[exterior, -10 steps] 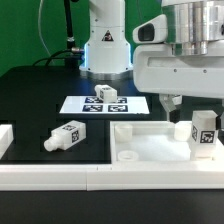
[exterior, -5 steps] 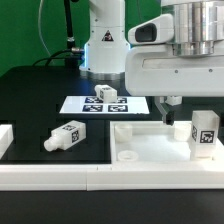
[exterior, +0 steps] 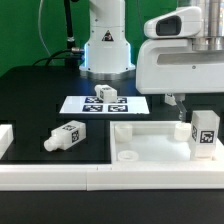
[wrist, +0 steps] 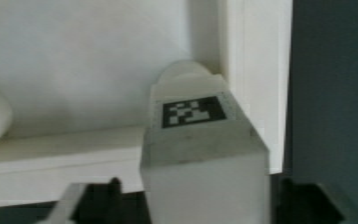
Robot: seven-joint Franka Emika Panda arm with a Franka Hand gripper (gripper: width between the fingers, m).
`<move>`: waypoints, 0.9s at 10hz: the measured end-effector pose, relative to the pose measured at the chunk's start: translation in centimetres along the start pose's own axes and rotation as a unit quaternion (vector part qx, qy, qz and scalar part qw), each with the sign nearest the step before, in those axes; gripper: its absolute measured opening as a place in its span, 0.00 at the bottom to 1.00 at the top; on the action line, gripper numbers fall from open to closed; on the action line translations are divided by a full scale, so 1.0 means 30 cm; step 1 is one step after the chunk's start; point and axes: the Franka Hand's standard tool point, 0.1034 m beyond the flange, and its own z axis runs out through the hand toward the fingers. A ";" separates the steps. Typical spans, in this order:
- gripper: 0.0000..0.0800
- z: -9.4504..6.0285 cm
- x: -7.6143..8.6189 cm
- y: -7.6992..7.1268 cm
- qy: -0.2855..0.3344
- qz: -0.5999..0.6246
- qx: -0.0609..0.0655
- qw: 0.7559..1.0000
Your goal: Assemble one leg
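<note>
A leg (exterior: 205, 132) stands upright on the large flat white panel (exterior: 150, 148) at the exterior view's right, its tag facing the camera. My gripper (exterior: 197, 104) hangs just above it, open. One finger (exterior: 172, 102) shows to the left of the leg; the other is cut off by the frame edge. In the wrist view the same leg (wrist: 197, 130) fills the space between my two dark fingers (wrist: 98, 205), gripper (wrist: 202, 212) straddling its top. A second leg (exterior: 65, 137) lies on the black table at the left. A third leg (exterior: 106, 94) lies on the marker board (exterior: 80, 104).
White border rails (exterior: 60, 178) run along the front edge and a rail end (exterior: 5, 140) stands at the far left. A short round white stub (exterior: 181, 127) sits on the panel beside the standing leg. The robot base (exterior: 105, 50) stands at the back.
My gripper has moved toward the exterior view's right, from left of the standing leg to over it. The legs and the panel have not moved.
</note>
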 end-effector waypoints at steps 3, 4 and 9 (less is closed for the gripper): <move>0.35 -0.003 0.003 0.010 -0.002 0.166 -0.003 0.986; 0.35 -0.002 0.001 0.014 -0.003 0.251 -0.005 0.968; 0.36 0.005 -0.008 0.021 -0.005 0.556 -0.006 0.831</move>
